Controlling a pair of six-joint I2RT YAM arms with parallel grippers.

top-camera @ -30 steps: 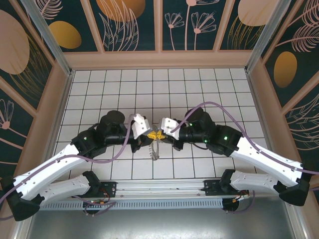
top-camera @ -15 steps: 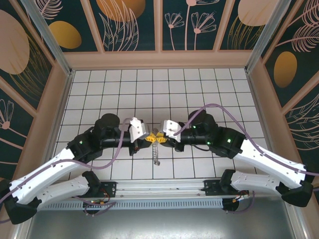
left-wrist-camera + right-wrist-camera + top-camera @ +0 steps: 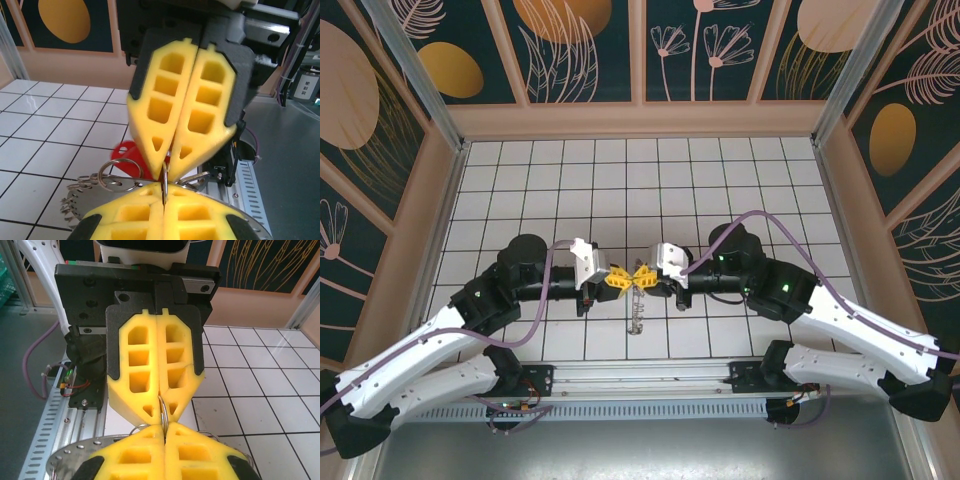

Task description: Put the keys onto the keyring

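Note:
My left gripper and right gripper meet tip to tip over the near middle of the tiled floor. Both are shut on the same thin wire of the keyring, which hangs down between them. In the left wrist view my own left gripper pinches the wire edge-on, and the right gripper clamps it from above. A small loop and coiled wire trail to the left. The key's red head shows partly behind the right fingers; its blade is hidden. In the right wrist view the keyring wire runs between both pairs of tips.
The metal rail with the arm bases runs along the near edge, just below the grippers. Wooden walls enclose the white tiled floor on three sides. Purple cables loop over both arms.
Both arms have swung to face each other more squarely. Their meeting point has shifted slightly toward the near edge, with the keyring still hanging between the tips.

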